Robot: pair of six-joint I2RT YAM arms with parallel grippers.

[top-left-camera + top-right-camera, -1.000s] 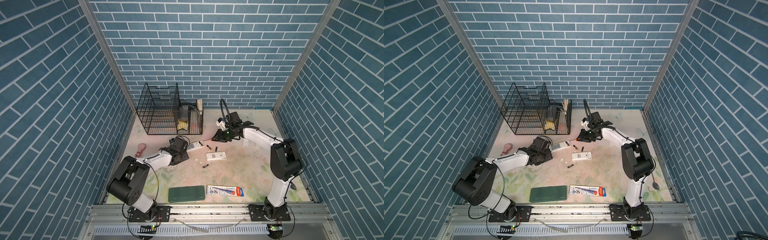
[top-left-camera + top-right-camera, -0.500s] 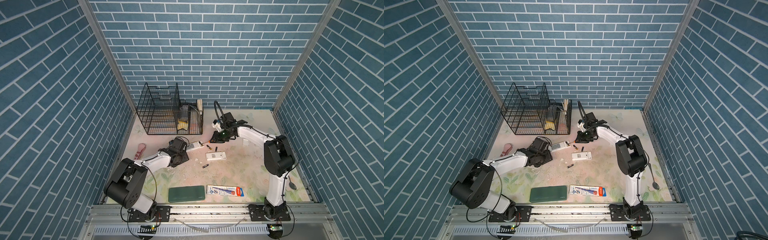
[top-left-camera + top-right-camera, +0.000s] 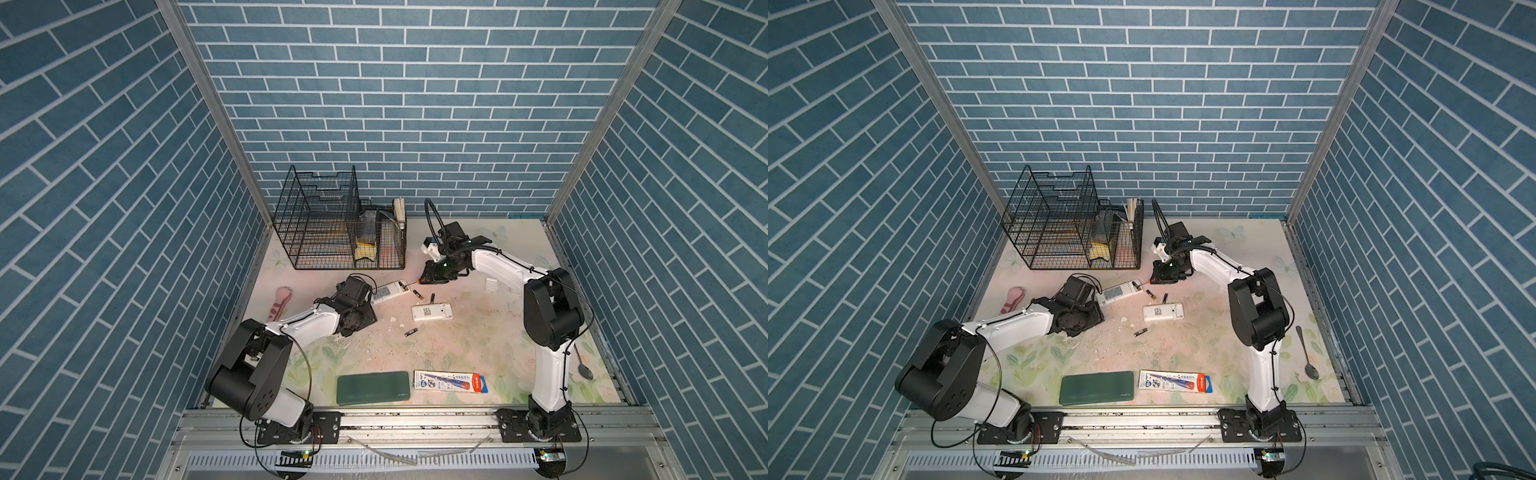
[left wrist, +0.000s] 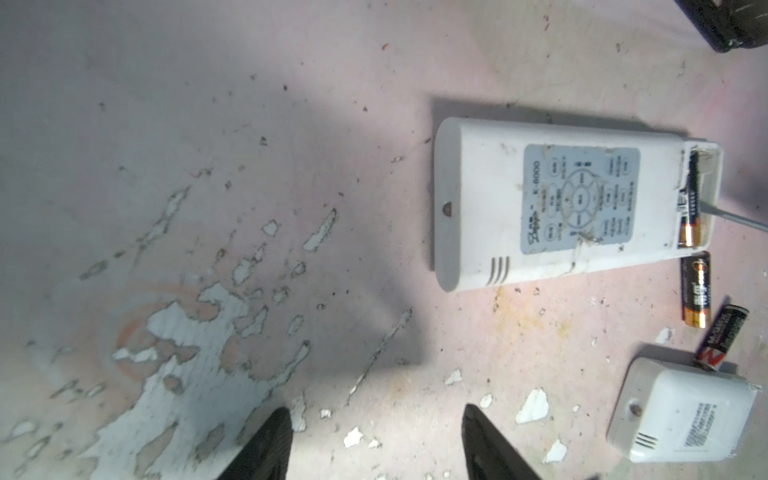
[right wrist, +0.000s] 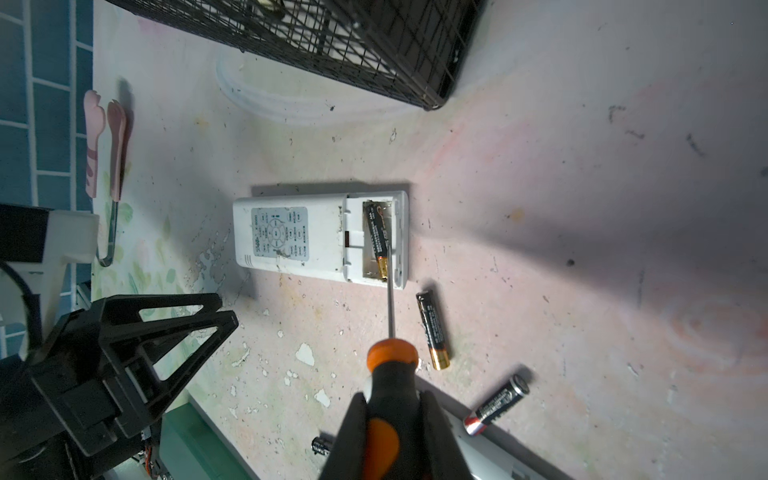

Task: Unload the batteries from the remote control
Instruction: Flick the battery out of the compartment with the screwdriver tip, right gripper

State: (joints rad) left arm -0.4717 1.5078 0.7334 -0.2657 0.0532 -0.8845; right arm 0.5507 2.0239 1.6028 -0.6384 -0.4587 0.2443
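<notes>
The job is judged to be about three parts done. The compartment of the remote control point(image 5: 291, 239) is uncovered. Three loose batteries point(image 3: 417, 295) are counted on the bench point(image 3: 478, 345) in both top views. Two lie just beside the compartment end, and a third battery point(image 3: 410, 332) lies well apart, nearer the front, past a second remote point(image 3: 432, 311). One lodged battery point(image 5: 376, 237) is left in the compartment, so a single extraction is taken to be outstanding. Whether the second remote holds cells cannot be told.

The screwdriver point(image 5: 390, 386) is clamped by its handle between the right fingers point(image 5: 349, 440), which are drawn narrow around it. The left fingers point(image 4: 270, 446) are spread wide with nothing between them, over bare bench short of the remote control.

Only in the right wrist view is the shaft seen running from the handle to the gold end of the lodged battery; firm contact cannot be confirmed there. In the left wrist view the shaft is shown crossing the compartment's edge, and the empty gap between the left fingers is made plain, which the top views hide beneath the arm. The whole layout is given only by the top views. Just two loose batteries are caught in the left wrist view, and the third is cut off at the edge of the right wrist view.
</notes>
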